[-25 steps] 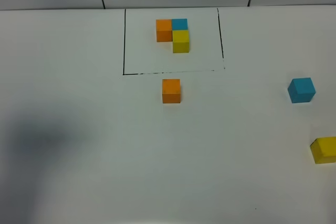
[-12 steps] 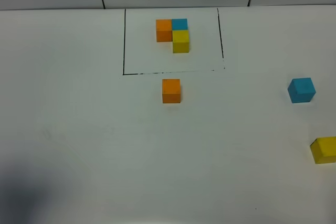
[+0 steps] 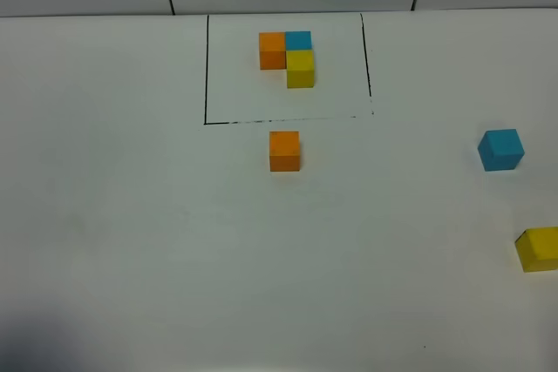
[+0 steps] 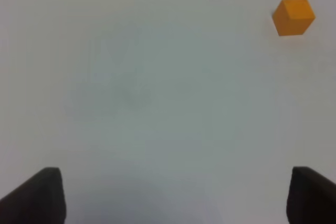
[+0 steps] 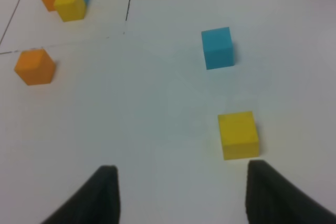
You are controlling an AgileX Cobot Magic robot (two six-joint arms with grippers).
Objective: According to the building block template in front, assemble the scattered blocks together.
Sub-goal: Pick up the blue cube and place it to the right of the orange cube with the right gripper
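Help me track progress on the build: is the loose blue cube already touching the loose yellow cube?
No, the loose blue cube sits apart from the loose yellow cube, with a clear gap between them.

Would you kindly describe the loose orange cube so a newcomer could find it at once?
Find the black-lined rectangle at the far middle of the white table. Just outside its near edge sits the loose orange cube. Unlike the framed orange one, it touches no other block and stands alone.
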